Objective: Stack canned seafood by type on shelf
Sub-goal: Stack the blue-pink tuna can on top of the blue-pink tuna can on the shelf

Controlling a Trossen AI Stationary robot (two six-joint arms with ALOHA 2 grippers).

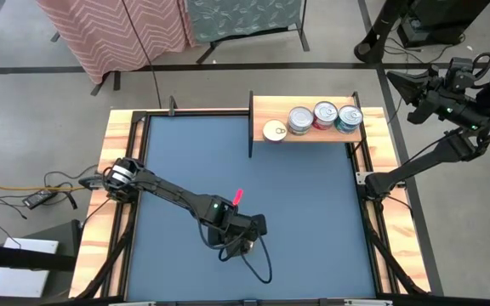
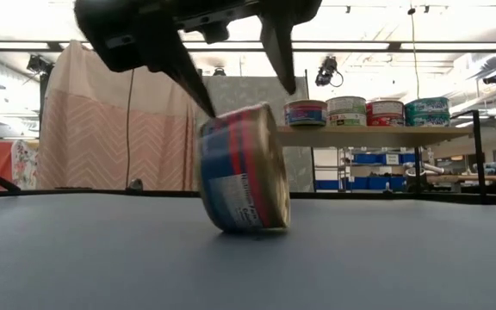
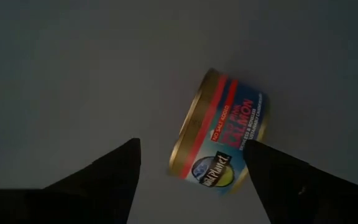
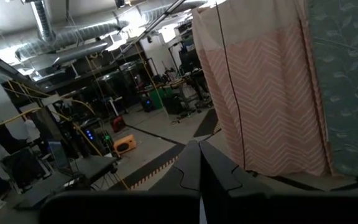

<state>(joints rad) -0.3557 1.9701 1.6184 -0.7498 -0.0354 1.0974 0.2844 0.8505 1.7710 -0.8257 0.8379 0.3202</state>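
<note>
Tipping on its edge between the wide-open fingers of the left gripper, not squeezed: a red and blue tin.

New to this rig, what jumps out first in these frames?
The tin on its edge on the blue table, tilted, with the left pincer open right above it, fingers not touching it in the low view. Behind it, the shelf at the table's far edge carries four tins in a row. The right pincer is shut and parked off to the table's far right, pointing into the room.
</note>
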